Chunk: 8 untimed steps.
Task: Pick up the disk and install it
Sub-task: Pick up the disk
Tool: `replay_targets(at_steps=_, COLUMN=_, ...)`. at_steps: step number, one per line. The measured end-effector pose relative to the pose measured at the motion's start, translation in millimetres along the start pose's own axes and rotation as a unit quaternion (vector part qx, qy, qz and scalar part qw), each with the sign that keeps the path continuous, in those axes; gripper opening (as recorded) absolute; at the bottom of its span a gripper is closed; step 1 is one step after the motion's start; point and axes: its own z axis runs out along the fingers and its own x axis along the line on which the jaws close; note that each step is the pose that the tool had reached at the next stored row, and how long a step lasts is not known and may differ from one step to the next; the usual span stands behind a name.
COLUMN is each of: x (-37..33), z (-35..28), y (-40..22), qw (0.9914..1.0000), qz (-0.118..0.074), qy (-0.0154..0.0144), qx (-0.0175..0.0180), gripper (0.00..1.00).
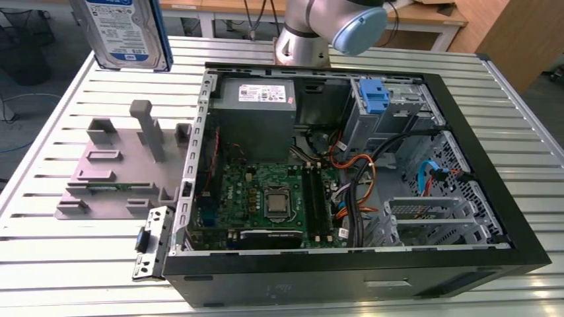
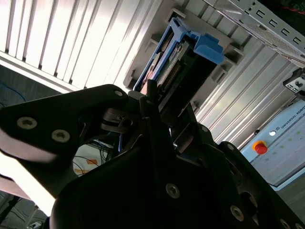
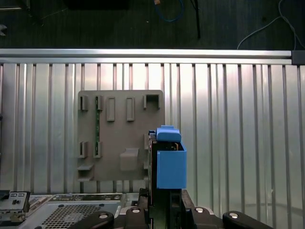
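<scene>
The disk point(image 1: 123, 33) hangs in the air above the far part of the table at the exterior view's left, its white-and-blue label facing the camera and its blue carrier along the edges. In the first wrist view the disk point(image 3: 170, 162) is seen edge-on with its blue carrier end up, and my gripper point(image 3: 164, 198) is shut on its lower part. The second wrist view has the disk point(image 2: 183, 57) standing out past my black gripper point(image 2: 157, 102). Below it lies the grey holder block point(image 3: 119, 138).
The grey holder block point(image 1: 123, 165) sits on the slatted metal table point(image 1: 53, 264) beside the open computer case point(image 1: 493, 198). Inside are a grey power-supply box point(image 1: 255, 99), the motherboard point(image 1: 264, 198), cables and a blue bracket point(image 1: 374, 96) in the drive bay. The arm's base point(image 1: 304, 39) stands behind the case.
</scene>
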Motion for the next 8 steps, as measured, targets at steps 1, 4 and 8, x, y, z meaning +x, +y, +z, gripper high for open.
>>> replay_targets(at_steps=1, x=0.0, z=0.0, y=-0.1, qw=1.00000, qz=0.000, qy=0.0000, qx=0.0000, gripper=0.35)
replay_targets(at_steps=4, x=0.9, z=0.0, y=-0.4, qw=1.00000, qz=0.000, qy=0.0000, qx=0.0000, gripper=0.35)
replay_targets(at_steps=8, x=5.4, z=-0.3, y=-0.5, qw=1.00000, qz=0.000, qy=0.0000, qx=0.0000, gripper=0.35)
